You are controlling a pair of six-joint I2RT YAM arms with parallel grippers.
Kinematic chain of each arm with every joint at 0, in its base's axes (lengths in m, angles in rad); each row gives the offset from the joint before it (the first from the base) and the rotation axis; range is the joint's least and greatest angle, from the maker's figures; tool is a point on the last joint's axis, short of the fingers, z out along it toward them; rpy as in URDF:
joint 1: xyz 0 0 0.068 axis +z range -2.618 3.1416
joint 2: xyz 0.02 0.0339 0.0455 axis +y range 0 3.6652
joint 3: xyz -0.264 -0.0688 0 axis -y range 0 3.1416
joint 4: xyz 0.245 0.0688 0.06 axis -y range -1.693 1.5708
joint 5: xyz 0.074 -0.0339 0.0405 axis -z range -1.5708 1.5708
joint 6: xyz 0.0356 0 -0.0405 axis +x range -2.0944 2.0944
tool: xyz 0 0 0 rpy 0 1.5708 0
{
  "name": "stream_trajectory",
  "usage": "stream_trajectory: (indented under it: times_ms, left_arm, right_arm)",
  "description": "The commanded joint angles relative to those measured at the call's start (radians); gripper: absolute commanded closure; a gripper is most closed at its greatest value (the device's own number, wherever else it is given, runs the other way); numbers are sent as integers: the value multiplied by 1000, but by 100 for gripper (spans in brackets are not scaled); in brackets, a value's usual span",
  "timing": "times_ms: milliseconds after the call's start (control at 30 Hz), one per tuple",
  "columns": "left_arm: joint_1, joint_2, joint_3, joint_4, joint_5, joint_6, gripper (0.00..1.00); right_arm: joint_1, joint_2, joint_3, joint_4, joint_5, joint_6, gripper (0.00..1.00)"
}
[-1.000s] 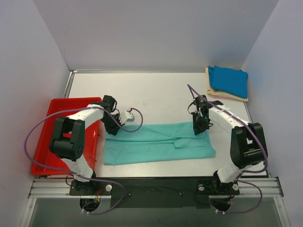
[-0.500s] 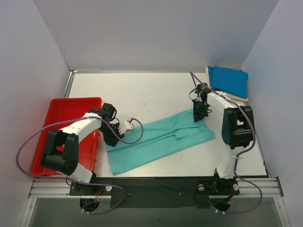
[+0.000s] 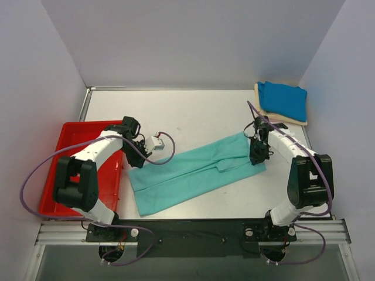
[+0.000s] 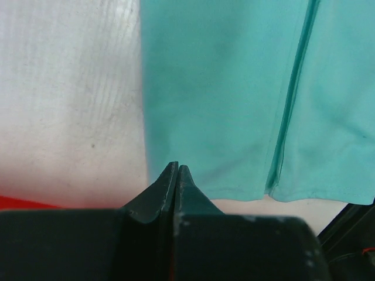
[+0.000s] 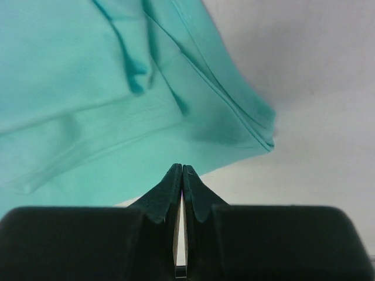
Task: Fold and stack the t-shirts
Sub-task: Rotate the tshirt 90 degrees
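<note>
Lying as a long folded band on the surface (image 3: pixel 187 111), the teal-green t-shirt (image 3: pixel 193 172) runs on a slant across the middle of the overhead view, its long axis going from lower left to upper right. Left tool (image 3: pixel 140 153): set at the upper corner of the band's left short end, fingers pressed together with no gap; in its wrist view the tips overlap the cloth just inside the corner, and whether they pinch a bit of it cannot be told. Right tool (image 3: pixel 256 159): set at the band's right short end, fingers likewise closed to a hairline slit, tips over the hem where the corner looks slightly raised; grip on cloth again not determinable. Each tool thus stands at its own end of the long axis, with the cloth stretching between them. Bright blue t-shirt (image 3: pixel 284 99): folded, at upper right, resting on the cream t-shirt (image 3: pixel 275 116), well apart from the teal band and nearer the right arm. Red tray (image 3: pixel 88 124): at left, just beside the left arm. Probable next need: squaring the slanted band before one end is carried over the other.
</note>
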Motion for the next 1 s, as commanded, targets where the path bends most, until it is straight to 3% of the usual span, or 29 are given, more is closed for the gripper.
stream_trajectory:
  times_ms: [0,200,333,500,600,667,700,800,967]
  left_arm:
    - [3,59,48,-65,59,44,91]
    - [4,4,-64,42,0,12,91]
    - [35,-45,-82,16,24,-3,91]
    - [47,-145,-125,19,41,-14,90]
    - [38,-157,-171,71,96,-72,89]
    - [11,-142,-196,87,109,-103,89]
    - [-17,-139,-207,99,104,-124,89]
    - [-83,-124,-246,163,69,-166,89]
    - [-100,-102,-300,254,-9,-177,88]
  right_arm:
    - [-14,44,-58,-41,35,41,100]
    - [-34,195,15,-34,18,38,100]
    - [-39,376,234,-75,8,15,100]
    - [-17,706,844,-256,-92,0,100]
    - [-3,1020,1418,-431,-236,14,100]
    - [7,1102,1576,-372,-284,75,100]
    - [10,1075,1563,-311,-337,128,100]
    - [9,916,1270,22,-391,190,100]
    - [-6,672,1083,81,-308,104,90]
